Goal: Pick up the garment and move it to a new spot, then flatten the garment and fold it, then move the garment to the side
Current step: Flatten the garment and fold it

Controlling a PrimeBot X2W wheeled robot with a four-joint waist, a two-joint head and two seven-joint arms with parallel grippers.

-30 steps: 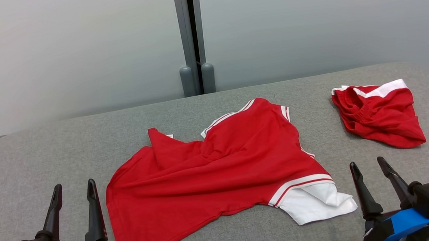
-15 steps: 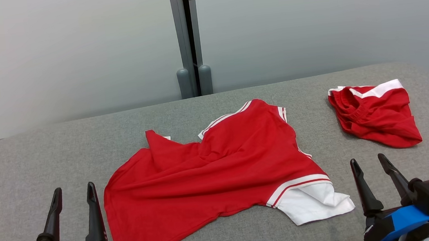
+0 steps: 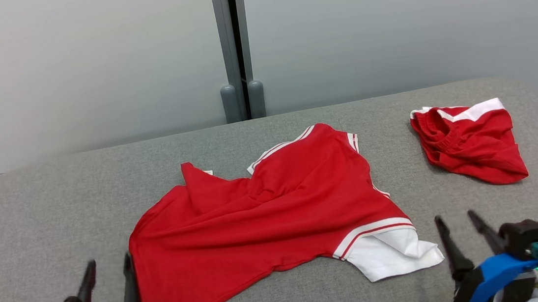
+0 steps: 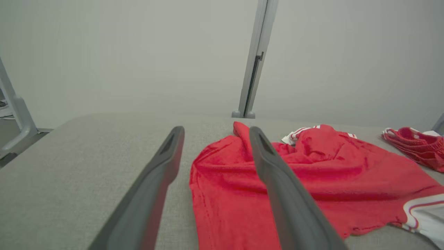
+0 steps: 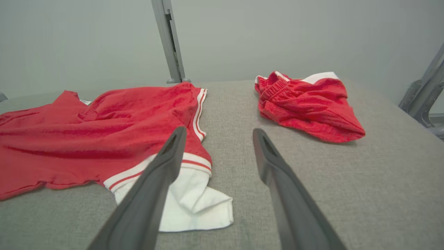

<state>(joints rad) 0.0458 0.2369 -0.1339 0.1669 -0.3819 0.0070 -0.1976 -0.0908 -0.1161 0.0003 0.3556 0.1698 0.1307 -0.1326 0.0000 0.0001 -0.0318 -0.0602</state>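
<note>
The red shirt [image 3: 265,215] lay rumpled on the grey table [image 3: 33,218], its hem [image 3: 139,282] just right of the fingers of the left gripper [image 3: 109,260] and its white sleeve [image 3: 390,253] just left of those of the right gripper [image 3: 454,216]. Both grippers stood fully open, holding nothing. The pick-up looked not yet begun: next, each would need to close on a nearby edge.

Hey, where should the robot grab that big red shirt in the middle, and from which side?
Probably the white sleeve of the red shirt, with the right gripper coming from the robot's right: it sticks out past the body, nearest those open fingers.
</note>
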